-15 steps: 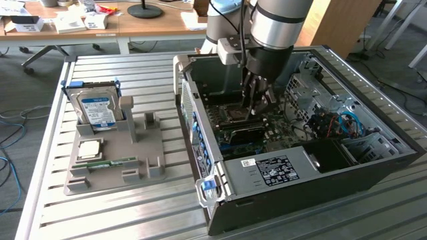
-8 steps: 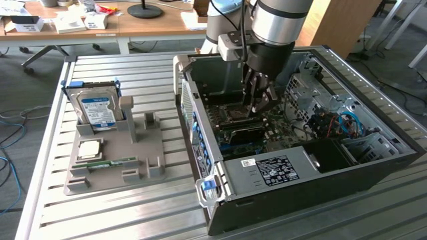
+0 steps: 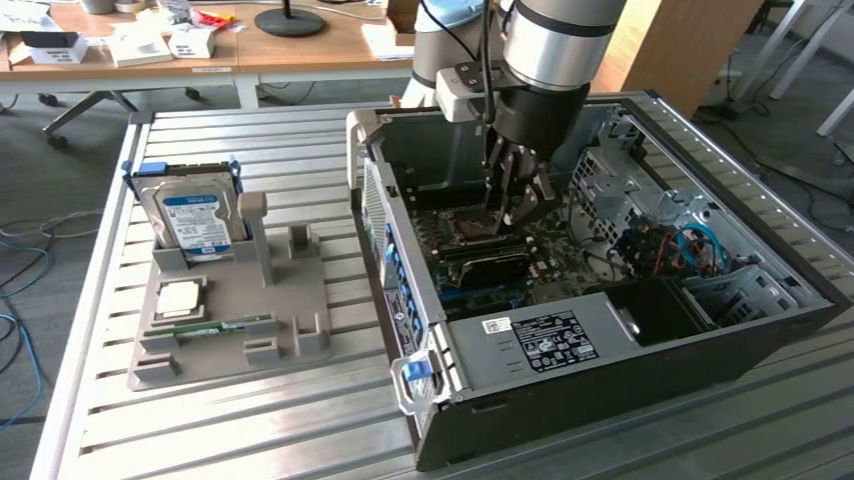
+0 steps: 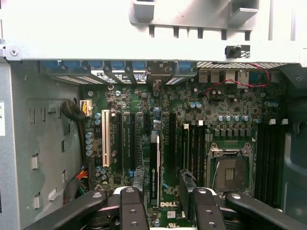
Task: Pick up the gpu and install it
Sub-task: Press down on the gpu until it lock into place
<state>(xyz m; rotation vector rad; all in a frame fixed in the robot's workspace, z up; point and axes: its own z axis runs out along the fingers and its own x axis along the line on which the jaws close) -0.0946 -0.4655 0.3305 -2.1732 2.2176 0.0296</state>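
Gpu [image 4: 154, 165] upright in computer case [image 3: 747, 330], tool [image 4: 162, 203] open above

White "DELL" is printed on the motherboard [image 4: 201, 120].

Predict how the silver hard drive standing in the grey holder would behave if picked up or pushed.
The hard drive looks like a rigid metal box, so probably stiff and heavy for its size. Its smooth faces may be slippery. Standing on edge, it would likely tip if pushed, were the grey holder not bracing it.
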